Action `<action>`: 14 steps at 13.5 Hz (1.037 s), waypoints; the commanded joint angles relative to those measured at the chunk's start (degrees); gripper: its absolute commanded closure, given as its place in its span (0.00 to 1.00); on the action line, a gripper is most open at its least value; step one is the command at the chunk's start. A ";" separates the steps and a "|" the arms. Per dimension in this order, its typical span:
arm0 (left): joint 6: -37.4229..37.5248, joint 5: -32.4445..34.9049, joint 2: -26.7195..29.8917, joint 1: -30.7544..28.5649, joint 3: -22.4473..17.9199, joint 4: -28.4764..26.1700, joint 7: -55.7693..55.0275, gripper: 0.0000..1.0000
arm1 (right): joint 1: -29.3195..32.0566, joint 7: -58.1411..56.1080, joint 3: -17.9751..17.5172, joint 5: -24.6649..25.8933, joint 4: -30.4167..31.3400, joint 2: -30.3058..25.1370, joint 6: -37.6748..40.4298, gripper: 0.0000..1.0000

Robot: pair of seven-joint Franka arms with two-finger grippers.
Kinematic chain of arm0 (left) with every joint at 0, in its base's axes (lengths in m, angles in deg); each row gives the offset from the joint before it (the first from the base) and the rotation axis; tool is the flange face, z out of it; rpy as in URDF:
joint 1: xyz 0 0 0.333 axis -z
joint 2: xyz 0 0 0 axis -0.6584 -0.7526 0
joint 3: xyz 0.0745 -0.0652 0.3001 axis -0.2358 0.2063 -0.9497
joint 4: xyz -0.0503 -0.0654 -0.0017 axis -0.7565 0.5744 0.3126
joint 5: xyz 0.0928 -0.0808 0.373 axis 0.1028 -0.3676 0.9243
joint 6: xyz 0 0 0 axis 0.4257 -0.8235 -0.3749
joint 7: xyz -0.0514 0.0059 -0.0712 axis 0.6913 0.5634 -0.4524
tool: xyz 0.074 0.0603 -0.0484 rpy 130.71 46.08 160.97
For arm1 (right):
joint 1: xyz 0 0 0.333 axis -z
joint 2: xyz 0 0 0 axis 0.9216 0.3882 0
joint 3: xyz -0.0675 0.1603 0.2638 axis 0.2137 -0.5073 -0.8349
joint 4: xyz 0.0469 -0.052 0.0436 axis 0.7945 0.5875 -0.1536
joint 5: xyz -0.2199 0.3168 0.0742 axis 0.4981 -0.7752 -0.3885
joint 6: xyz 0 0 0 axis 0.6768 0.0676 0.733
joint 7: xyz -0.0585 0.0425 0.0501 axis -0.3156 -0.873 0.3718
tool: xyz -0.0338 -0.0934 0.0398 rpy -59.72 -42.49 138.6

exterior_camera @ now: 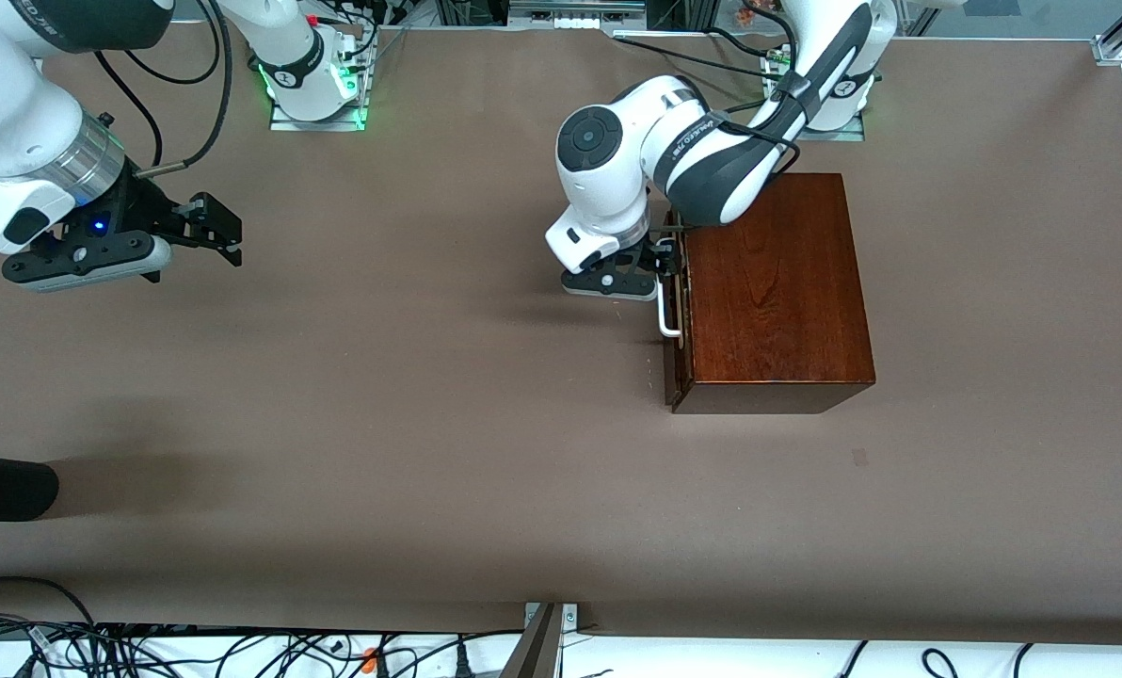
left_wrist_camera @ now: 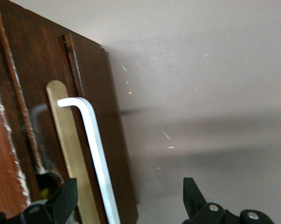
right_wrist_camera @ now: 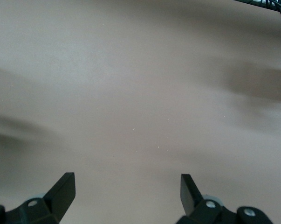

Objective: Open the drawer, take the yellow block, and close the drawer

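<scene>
Left gripper (exterior_camera: 666, 256) spread wide around the dark drawer's (exterior_camera: 676, 330) white U-shaped handle (left_wrist_camera: 91, 154), gripping nothing; right gripper (exterior_camera: 211, 226) waits open, empty, over bare table.

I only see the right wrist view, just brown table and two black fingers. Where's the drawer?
Observer: In the wooden box toward the left arm's end of the table.
Operator: Is it open?
Observer: The drawer looks shut.
Operator: Who's touching it?
Observer: The left gripper is at its white handle, open fingers either side.
Operator: Where's mine?
Observer: The right gripper hovers open over the right arm's end, apart from the box.
</scene>
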State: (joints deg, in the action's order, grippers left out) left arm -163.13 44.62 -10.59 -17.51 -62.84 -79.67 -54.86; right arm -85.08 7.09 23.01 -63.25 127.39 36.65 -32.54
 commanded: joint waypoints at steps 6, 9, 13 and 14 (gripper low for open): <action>-1.85 2.76 -0.68 -0.20 0.08 -3.42 -1.75 0.00 | 0.26 0.52 -0.12 -0.72 -0.24 -0.17 0.66 0.00; -2.02 2.84 -0.95 -0.46 -0.19 -4.04 -2.46 0.00 | 0.26 0.52 -0.12 -0.72 -0.24 -0.17 0.66 0.00; -2.73 2.84 -2.18 -0.11 -0.19 -4.04 -2.63 0.00 | 0.26 0.52 -0.12 -0.72 -0.24 -0.17 0.75 0.00; -2.81 2.84 -2.44 0.24 -0.10 -4.04 -3.42 0.00 | 0.26 0.52 -0.12 -0.72 -0.24 -0.17 0.66 0.00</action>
State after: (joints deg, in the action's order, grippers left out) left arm -164.99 45.72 -12.55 -17.69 -63.06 -83.03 -56.27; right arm -85.08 7.09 23.01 -63.25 127.39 36.65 -32.53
